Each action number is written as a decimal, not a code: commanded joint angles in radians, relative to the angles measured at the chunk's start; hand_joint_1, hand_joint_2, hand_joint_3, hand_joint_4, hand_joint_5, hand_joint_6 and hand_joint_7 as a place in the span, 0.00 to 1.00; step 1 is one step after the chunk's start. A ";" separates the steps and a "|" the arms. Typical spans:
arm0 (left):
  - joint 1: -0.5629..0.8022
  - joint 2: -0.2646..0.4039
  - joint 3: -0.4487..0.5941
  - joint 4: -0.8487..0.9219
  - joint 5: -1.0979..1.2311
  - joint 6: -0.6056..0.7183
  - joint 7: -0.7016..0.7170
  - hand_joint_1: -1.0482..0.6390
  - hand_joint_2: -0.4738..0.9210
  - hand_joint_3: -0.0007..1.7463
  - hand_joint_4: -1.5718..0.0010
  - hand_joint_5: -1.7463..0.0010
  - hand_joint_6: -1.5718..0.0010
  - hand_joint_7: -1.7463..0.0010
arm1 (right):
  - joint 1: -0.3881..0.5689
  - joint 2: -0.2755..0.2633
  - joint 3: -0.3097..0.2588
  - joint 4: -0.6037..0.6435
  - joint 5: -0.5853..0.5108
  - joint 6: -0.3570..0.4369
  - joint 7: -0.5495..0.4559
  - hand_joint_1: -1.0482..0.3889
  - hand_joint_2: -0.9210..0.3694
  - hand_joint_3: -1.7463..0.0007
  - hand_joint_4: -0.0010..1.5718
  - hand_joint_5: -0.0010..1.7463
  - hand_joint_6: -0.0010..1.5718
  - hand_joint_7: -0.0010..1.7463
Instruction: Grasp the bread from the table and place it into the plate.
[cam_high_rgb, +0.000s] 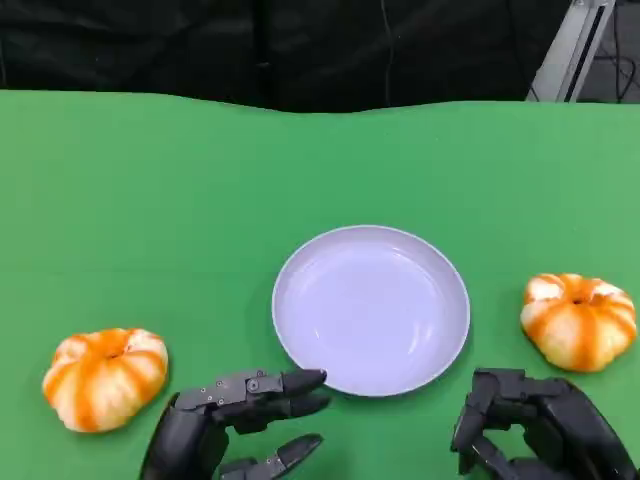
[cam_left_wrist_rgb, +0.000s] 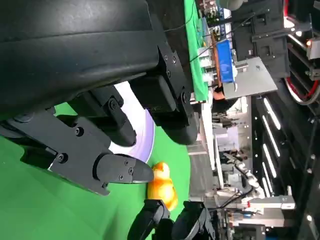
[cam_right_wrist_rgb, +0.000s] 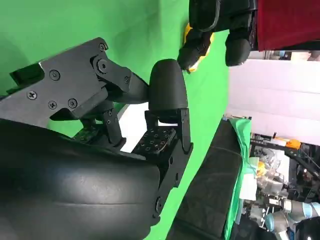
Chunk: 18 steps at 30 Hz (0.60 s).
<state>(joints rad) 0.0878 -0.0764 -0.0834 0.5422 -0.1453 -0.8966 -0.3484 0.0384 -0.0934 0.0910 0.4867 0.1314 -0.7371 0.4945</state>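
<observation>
- Progress: the plate (cam_high_rgb: 371, 308) sits with nothing in it at the middle of the green table (cam_high_rgb: 200, 200); neither bread roll has been lifted, so grasping, carrying and placing all remain to be done.
- Left bread roll (cam_high_rgb: 104, 377): an orange-and-white, pumpkin-shaped roll resting on the table, well to the left of the plate.
- Right bread roll (cam_high_rgb: 579, 320): a matching roll resting on the table, near the plate's right rim but apart from it.
- Left hand (cam_high_rgb: 235, 425): it holds nothing, its fingers spread and pointing toward the plate's near rim; the left roll lies just beside it, on its outer side, without contact.
- Right hand (cam_high_rgb: 535, 430): it holds nothing, its fingers loosely curled with gaps between them; the right roll lies near it, slightly farther from the robot and to the outside, untouched.
- Judgement: either roll appears reachable by the hand on its own side.
</observation>
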 joint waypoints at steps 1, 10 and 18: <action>0.015 0.036 0.006 -0.073 -0.016 0.018 -0.015 0.36 0.99 0.06 0.52 1.00 0.57 1.00 | 0.001 -0.008 -0.005 -0.005 -0.005 -0.006 -0.004 0.67 0.23 0.46 0.55 0.83 0.55 0.69; 0.056 0.080 0.023 -0.286 -0.091 0.108 -0.026 0.26 1.00 0.09 0.69 1.00 0.75 1.00 | 0.003 -0.006 -0.003 -0.007 -0.007 -0.009 -0.006 0.67 0.24 0.45 0.55 0.82 0.55 0.69; 0.052 0.156 0.108 -0.365 -0.022 0.115 0.008 0.22 1.00 0.10 0.70 0.99 0.75 1.00 | 0.010 -0.007 0.001 -0.016 -0.010 0.000 -0.008 0.67 0.24 0.45 0.55 0.82 0.55 0.69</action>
<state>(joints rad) 0.1413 0.0432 -0.0156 0.1925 -0.1846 -0.7714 -0.3668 0.0391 -0.0925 0.0942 0.4860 0.1281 -0.7383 0.4916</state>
